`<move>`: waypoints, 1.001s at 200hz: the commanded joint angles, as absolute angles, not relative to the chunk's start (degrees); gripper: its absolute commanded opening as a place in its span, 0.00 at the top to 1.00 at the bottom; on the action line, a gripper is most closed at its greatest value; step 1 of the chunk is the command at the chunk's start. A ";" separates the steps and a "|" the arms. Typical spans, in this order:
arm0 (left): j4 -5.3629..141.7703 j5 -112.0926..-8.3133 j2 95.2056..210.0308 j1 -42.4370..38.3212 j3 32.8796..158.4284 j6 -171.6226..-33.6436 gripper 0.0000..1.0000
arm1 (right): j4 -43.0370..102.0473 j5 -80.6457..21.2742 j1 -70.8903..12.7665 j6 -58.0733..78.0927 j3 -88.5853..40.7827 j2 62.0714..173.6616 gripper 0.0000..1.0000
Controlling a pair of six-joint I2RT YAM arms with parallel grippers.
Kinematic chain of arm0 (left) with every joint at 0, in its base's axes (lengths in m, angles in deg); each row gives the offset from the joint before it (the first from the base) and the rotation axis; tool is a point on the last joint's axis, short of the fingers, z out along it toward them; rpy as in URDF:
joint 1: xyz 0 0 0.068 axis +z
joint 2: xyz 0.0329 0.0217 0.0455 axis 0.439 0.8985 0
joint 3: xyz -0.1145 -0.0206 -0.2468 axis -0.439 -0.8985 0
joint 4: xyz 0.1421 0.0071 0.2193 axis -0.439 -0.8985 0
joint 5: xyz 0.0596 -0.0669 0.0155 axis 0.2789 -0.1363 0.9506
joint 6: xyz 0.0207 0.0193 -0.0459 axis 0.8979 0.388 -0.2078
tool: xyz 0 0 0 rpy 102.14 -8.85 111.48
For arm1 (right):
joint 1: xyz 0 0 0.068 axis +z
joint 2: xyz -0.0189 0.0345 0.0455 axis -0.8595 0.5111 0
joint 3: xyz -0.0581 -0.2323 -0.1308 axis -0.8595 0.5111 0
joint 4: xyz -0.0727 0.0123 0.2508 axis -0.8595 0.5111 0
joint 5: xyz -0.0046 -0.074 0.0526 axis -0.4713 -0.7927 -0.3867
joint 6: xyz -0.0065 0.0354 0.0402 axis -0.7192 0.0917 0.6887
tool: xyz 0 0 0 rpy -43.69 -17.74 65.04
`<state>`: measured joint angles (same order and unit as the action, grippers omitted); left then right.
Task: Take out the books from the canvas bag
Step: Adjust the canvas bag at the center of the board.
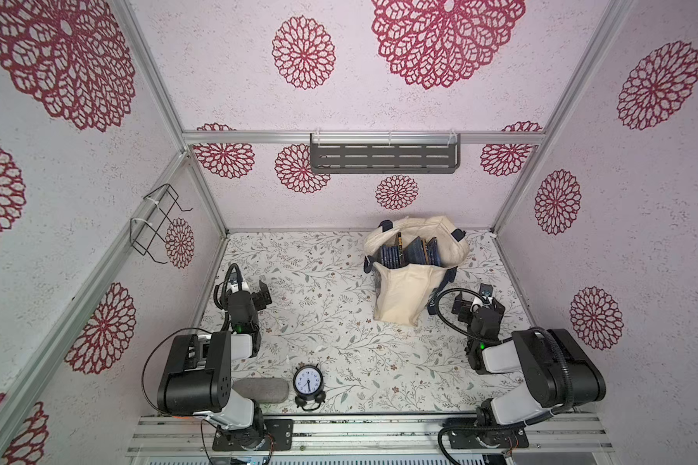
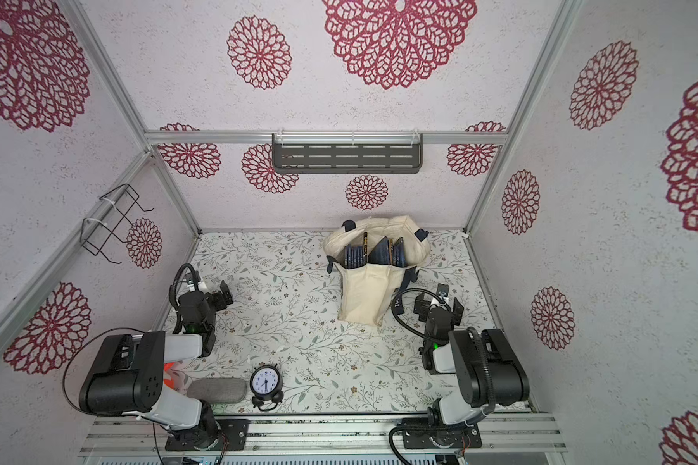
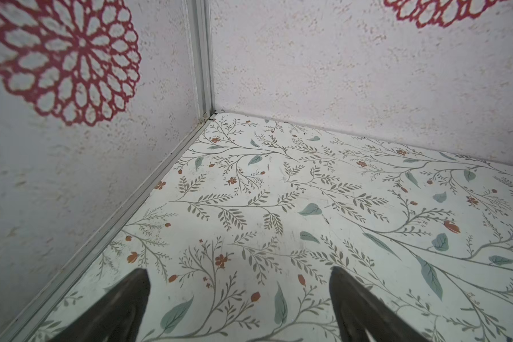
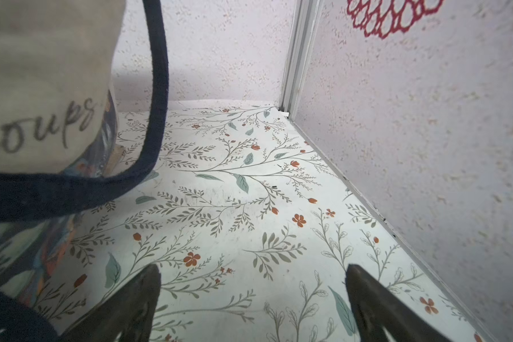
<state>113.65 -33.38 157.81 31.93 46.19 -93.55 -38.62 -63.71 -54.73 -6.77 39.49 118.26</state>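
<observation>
in a top view the canvas bag (image 1: 403, 294) stands far back on my right, mouth gaping upward with the books (image 1: 410, 251) on edge inside, so i reckon a reach from above suits. left wrist: my left claw (image 3: 239, 271) is spread wide and empty over bare tabletop (image 3: 279, 192), well apart from the bag. right wrist: my right claw (image 4: 253, 268) is wide and empty too, just beside the bag's navy strap (image 4: 157, 88), likely first in.

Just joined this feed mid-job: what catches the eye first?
The cream bag stands open toward the back, right of centre, with dark books standing inside. A black clock sits at the front edge. The left gripper and right gripper are open and empty, the right beside the bag.
</observation>
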 commanded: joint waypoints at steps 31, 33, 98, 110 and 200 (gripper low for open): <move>115.17 -32.78 158.07 31.75 46.68 -92.80 0.02 | -39.93 -63.22 -54.88 -6.06 38.66 117.90 0.01; 115.15 -32.82 158.05 31.75 46.71 -92.80 0.02 | -39.92 -63.22 -54.87 -6.06 38.67 117.93 0.01; 115.10 -32.94 158.11 31.82 46.68 -92.80 0.02 | -39.90 -63.26 -54.87 -6.07 38.67 117.94 0.01; 115.08 -33.02 158.13 31.84 46.68 -92.80 0.02 | -40.03 -63.22 -54.87 -6.14 38.66 117.94 0.01; 68.27 -23.73 145.04 30.21 68.00 -110.51 0.02 | -16.82 -75.29 -49.25 0.10 32.88 98.68 0.01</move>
